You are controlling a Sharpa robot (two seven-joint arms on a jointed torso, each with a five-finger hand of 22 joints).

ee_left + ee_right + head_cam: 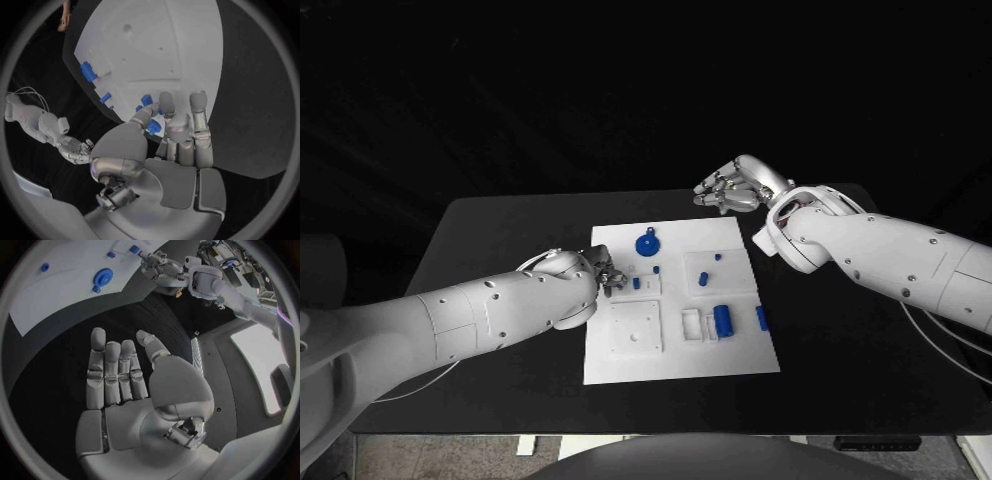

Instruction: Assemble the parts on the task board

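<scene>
Head view has the left hand [583, 272] over the left part of the task board [678, 345], fingertips pinching a small blue part [154, 127] just above the board; more blue parts [723, 319] lie beyond its fingertips. Right hand [733, 188], spread and holding nothing, hovers off the board's far edge, well apart, so the left is nearer.

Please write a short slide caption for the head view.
Left robot hand pinches a small blue part over the white task board; right robot hand open beyond it.

Board [678, 352] white, parts [723, 319] blue, table [502, 230] black. Hands [733, 188] silver on white arms [473, 315].
</scene>
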